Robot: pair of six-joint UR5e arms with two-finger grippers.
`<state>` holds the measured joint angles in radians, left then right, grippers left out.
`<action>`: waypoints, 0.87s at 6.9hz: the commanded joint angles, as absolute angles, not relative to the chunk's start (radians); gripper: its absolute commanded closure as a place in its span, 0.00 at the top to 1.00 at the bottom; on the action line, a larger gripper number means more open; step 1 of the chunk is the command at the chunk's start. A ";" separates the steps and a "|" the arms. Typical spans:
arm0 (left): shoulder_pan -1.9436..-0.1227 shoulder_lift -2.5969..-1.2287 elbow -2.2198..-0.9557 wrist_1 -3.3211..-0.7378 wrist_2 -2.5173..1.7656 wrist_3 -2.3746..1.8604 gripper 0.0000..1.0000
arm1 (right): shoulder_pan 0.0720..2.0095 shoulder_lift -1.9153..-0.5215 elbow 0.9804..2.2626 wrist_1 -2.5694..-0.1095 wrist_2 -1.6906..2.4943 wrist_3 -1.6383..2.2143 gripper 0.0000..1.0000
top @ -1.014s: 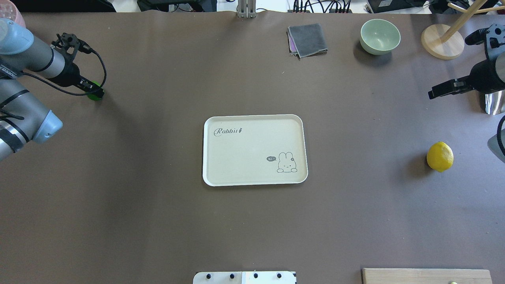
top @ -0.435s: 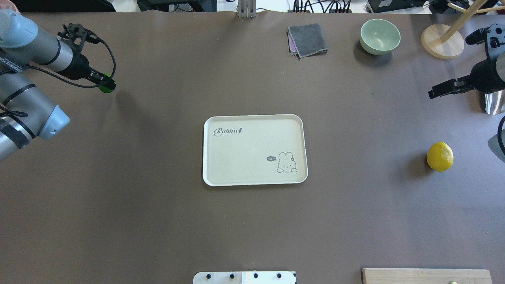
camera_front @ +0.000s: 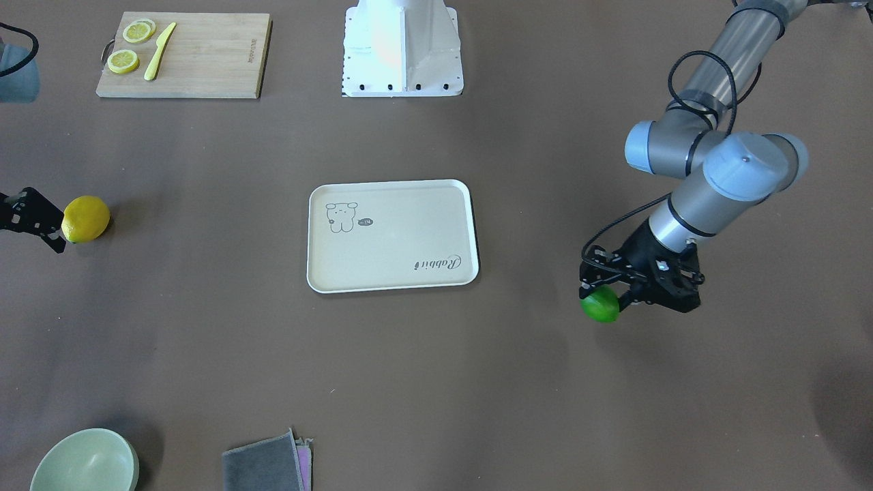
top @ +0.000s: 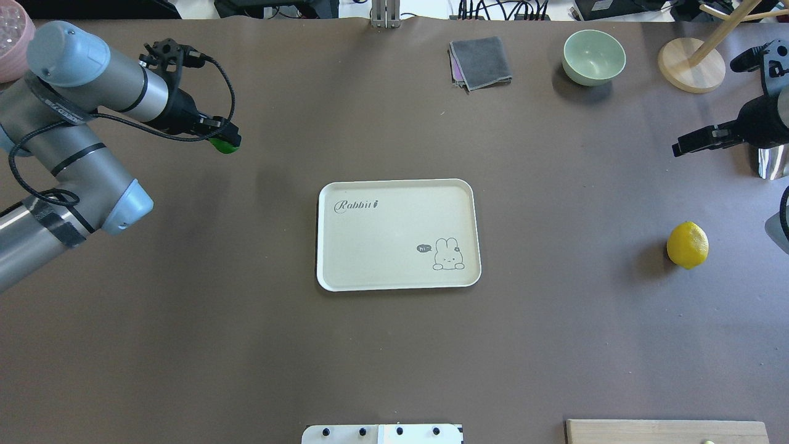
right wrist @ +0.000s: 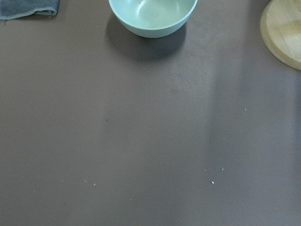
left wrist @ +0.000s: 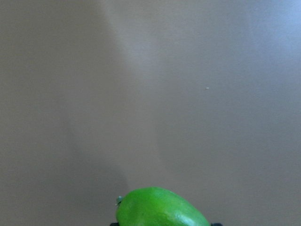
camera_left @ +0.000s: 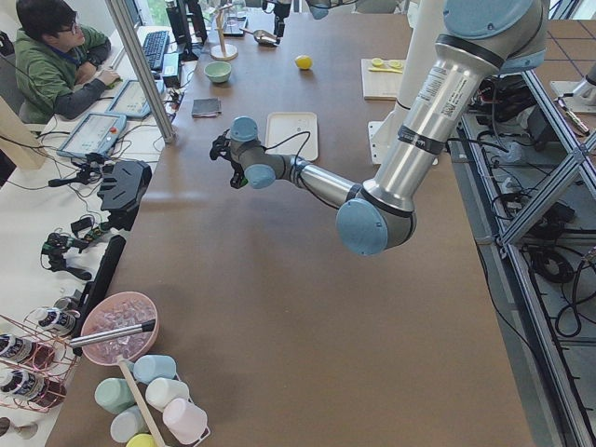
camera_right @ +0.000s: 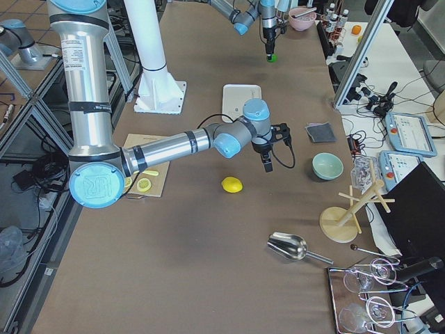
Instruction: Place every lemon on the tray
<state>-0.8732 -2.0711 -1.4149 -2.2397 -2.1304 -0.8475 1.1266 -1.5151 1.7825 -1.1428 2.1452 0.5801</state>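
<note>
My left gripper point(top: 227, 143) is shut on the green lemon point(top: 223, 145) and holds it above the table, left of and beyond the tray's far-left corner. The lemon also shows in the front view point(camera_front: 600, 304) and at the bottom of the left wrist view point(left wrist: 162, 209). The cream tray point(top: 382, 240) with the rabbit drawing lies at the table's middle with nothing on it. The yellow lemon point(top: 687, 245) lies on the table far right of the tray. My right gripper point(top: 677, 148) hovers open and empty beyond that lemon.
A pale green bowl point(top: 593, 57), a folded grey cloth point(top: 481, 61) and a round wooden stand base point(top: 690, 65) sit along the far edge. A bamboo cutting board point(camera_front: 204, 54) with lemon slices and a knife lies near the robot base point(camera_front: 402, 48).
My left arm has swung right toward the tray, carrying the green lemon. The right arm, tray and yellow lemon have not moved.
</note>
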 commanded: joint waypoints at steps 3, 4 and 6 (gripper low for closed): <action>-0.663 -2.167 -1.443 -2.278 -1.972 -1.141 0.00 | 1.127 -1.548 1.790 -1.143 2.144 0.618 0.99; -0.617 -2.184 -1.460 -2.275 -1.906 -1.199 0.00 | 1.126 -1.548 1.790 -1.143 2.145 0.618 0.99; -0.527 -2.204 -1.466 -2.276 -1.801 -1.255 0.16 | 1.126 -1.554 1.792 -1.141 2.146 0.618 1.00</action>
<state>-0.5797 -2.1933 -1.4621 -2.2750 -1.8621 -1.2273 1.1262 -1.5496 1.7908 -1.1425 2.1448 0.6180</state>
